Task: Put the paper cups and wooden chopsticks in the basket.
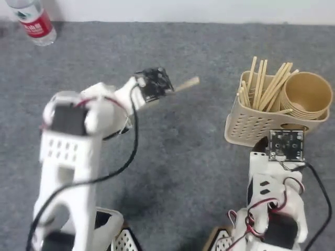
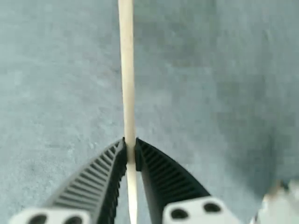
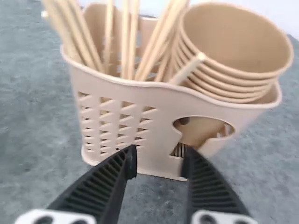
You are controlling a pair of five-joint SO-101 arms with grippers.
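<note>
We judged that the step in hand was the carrying of one chopstick to the basket. The left end effector was closed narrowly on this chopstick, with the two pads pressing it from both sides near its lower part. The long free end pointed forward, away from the wrist. In the high view this arm hung over the middle of the grey table, and the chopstick pointed toward the basket but was well apart from it.

The basket stood on the table's right side. It already held a stack of cups in its right part and a bundle of chopsticks in its left part, leaning outward. So we judged the task to be almost finished, with this chopstick as the last piece we could see outside.

The right end effector was just beside the near wall of the basket, with its jaws apart and nothing between them. It touched the basket or nearly so; we could not tell which.

The next move, in our opinion, called for the left arm to travel right and lift the tip above the rim, then to aim at the left part between the other chopsticks. The free end was long, so it could strike the leaning bundle or the rim. A bottle stood at the far left corner, away from the work.
</note>
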